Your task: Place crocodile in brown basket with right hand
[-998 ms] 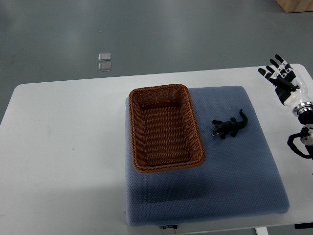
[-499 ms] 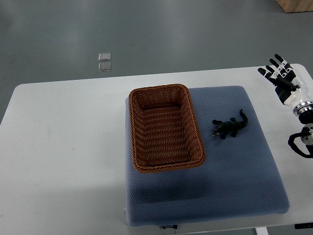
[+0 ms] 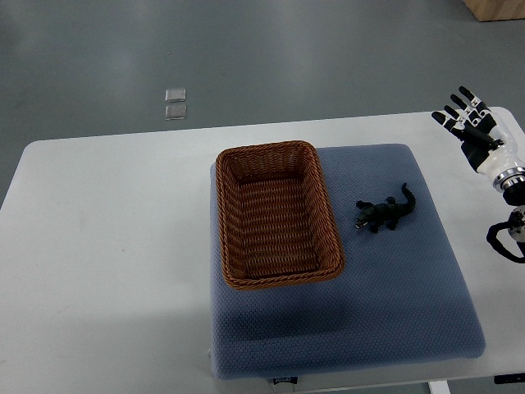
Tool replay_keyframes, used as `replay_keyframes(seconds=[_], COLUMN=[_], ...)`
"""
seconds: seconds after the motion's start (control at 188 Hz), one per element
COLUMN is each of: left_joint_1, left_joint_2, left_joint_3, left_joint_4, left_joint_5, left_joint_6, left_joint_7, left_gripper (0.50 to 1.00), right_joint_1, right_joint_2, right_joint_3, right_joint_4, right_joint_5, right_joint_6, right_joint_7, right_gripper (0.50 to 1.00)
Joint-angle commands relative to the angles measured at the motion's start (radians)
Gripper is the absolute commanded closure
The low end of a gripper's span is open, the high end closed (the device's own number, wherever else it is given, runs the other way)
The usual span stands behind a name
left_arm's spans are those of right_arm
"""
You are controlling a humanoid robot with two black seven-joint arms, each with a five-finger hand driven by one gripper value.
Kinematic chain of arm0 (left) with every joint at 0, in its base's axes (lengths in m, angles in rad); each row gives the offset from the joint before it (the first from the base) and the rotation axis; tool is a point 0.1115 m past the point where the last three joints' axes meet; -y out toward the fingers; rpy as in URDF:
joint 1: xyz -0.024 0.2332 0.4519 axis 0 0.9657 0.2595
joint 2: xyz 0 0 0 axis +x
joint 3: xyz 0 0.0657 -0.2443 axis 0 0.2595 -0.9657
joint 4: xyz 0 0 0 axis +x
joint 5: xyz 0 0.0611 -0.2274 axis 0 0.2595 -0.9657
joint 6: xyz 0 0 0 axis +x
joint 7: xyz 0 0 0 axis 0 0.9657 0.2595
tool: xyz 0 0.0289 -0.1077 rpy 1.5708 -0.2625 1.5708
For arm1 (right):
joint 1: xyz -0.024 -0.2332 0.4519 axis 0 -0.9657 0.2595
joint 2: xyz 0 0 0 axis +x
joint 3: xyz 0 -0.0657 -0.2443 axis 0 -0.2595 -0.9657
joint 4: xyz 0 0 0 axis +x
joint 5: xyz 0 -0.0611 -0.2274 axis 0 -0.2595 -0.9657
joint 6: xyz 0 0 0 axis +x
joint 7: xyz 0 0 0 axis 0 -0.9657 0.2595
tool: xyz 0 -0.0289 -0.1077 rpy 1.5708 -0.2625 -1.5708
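A small dark green toy crocodile (image 3: 384, 212) lies on the blue mat (image 3: 394, 295), just right of the brown wicker basket (image 3: 226, 213), which holds nothing. My right hand (image 3: 466, 116) hovers at the far right edge of the table, well to the right of the crocodile and a little beyond it. Its fingers are spread and hold nothing. The left arm does not show.
The blue mat lies on a white table (image 3: 107, 263). Two small clear squares (image 3: 175, 104) lie on the grey floor beyond the table. A wooden box corner (image 3: 496, 8) shows at the top right.
The right hand has drifted slightly up and to the right in the picture. The crocodile and basket have not moved.
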Motion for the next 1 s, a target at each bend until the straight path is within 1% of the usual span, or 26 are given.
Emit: replay_keyframes(seconds=[0.0,0.35,0.568,0.663,0.753,0.992], left_joint_1=[0.000,0.000,0.000,0.000,0.000,0.000], left_joint_2=[0.000,0.000,0.000,0.000,0.000,0.000], left_joint_3=[0.000,0.000,0.000,0.000,0.000,0.000], left_joint_4=[0.000,0.000,0.000,0.000,0.000,0.000], left_joint_5=[0.000,0.000,0.000,0.000,0.000,0.000], left_joint_6=[0.000,0.000,0.000,0.000,0.000,0.000], left_joint_7=[0.000,0.000,0.000,0.000,0.000,0.000], left_gripper=[0.500,0.500,0.500,0.500,0.500,0.500], right_joint_1=[0.002,0.037,0.054,0.062,0.074,0.120], right_joint_2=[-0.023,-0.050,-0.074,-0.103,-0.138,-0.226], right_joint_3=[-0.002,-0.003,-0.022,-0.063,-0.089,-0.192], right_joint_4=[0.000,0.003,0.023,0.032,0.067,0.161], right_joint_5=[-0.001,-0.002,-0.039,-0.105,-0.209,-0.449], right_joint_6=[0.048,0.062,0.073,0.103,0.120,0.133], right_joint_7=[-0.005,0.003,0.002,0.002,0.003,0.005], right_gripper=[0.554,0.554,0.556,0.556,0.556,0.556])
